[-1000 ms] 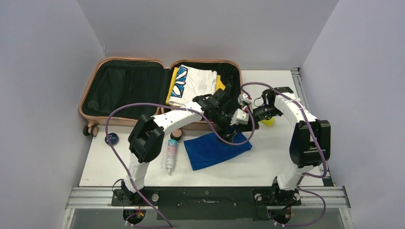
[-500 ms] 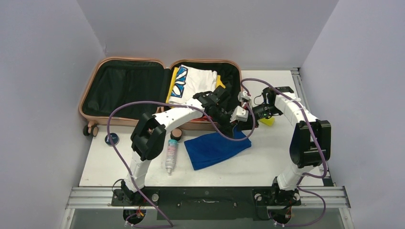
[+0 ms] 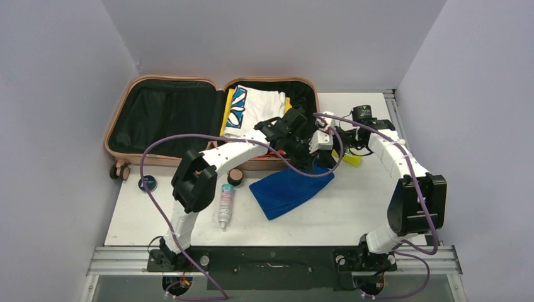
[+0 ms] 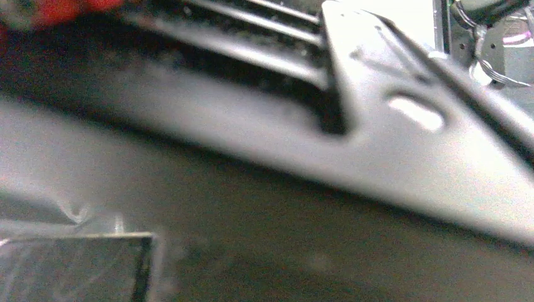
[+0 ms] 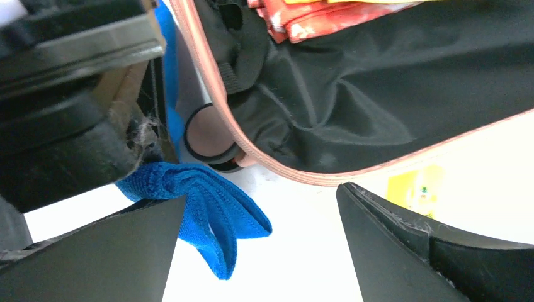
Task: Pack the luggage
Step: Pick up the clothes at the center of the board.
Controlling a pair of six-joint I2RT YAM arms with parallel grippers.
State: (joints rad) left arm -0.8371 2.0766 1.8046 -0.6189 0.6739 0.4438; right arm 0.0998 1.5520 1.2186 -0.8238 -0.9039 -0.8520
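**Top view.** Salmon-pink shell: the luggage (image 3: 170,80) lies open at the far left of the worktop (image 3: 371,207). Its left half shows only black lining. Its right half carries a folded white, blue and yellow garment (image 3: 255,110). Both my wrists crowd together at the near rim of the right half. The blue cloth (image 3: 286,192) lies mostly on the worktop below them, with its far end raised toward my left jaws.
- Risk: only an end is held, so the trailing cloth may drag, catch the rim or slip free on the lift.
- Risk: a yellow item (image 3: 352,159) just beside my right wrist could be knocked.
- Room: the left half offers the most space. Bare worktop lies to the near right. A bottle (image 3: 225,204) and small jar (image 3: 235,176) limit the left.

**Left wrist view.** Mostly blurred grey and black surfaces show, and the grip cannot be read here.

**Right wrist view.** My right jaws stand wide apart and hold nothing. The cloth's folded end hangs beyond them and runs up into my left jaws, which I judge to be closed on it.
- Edge: the luggage rim (image 5: 283,170) curves close ahead, with black lining (image 5: 352,94) behind it.
- Risk: my right fingertips (image 5: 390,226) flank the cloth, so a pull by the left could snag it on them.
- Risk: with the wrists this near each other, any sideways move invites contact between them.
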